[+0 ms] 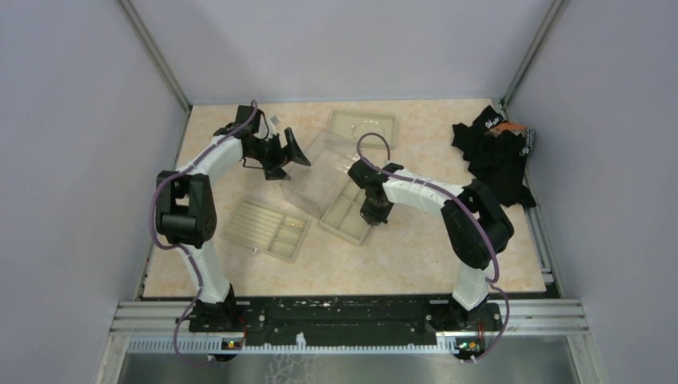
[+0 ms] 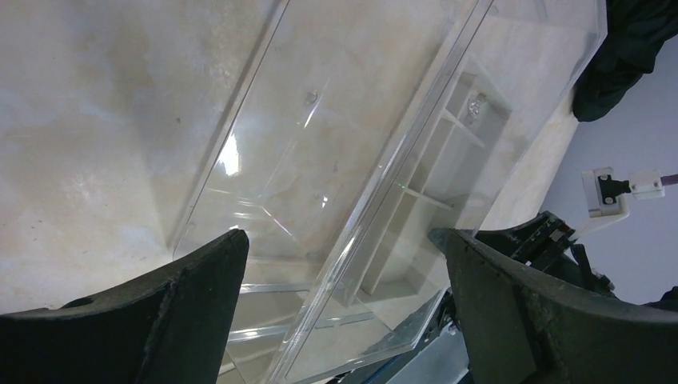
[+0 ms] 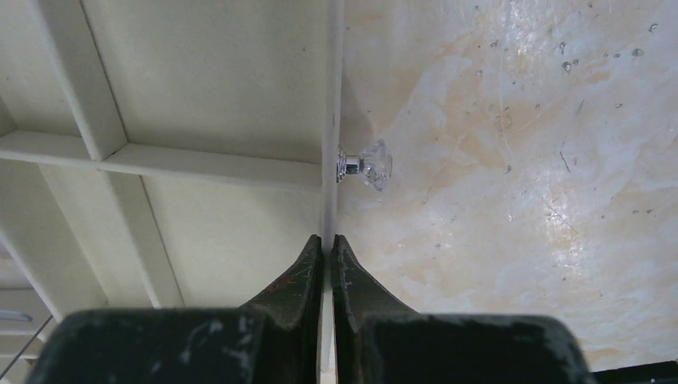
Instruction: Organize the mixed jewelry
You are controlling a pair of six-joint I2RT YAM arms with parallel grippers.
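The right pincer [image 3: 328, 240] pinches the wall of a tray [image 3: 200, 80] by its knob [image 3: 366, 164]; the left pincer [image 2: 337, 237] is spread near a clear box [image 2: 320, 160].

Your top view hangs above and behind the arm bases [image 1: 216, 308], looking down on the whole table [image 1: 400, 264] from afar. Your left wrist view looks out low past the wide-spread left gripper [image 2: 340, 248], slantwise across the clear case [image 2: 320, 160]. Your right wrist view stares straight down, very near, over the right gripper [image 3: 328, 252] pinched on the divided tray [image 3: 208, 72]. All three seem to share that tray.
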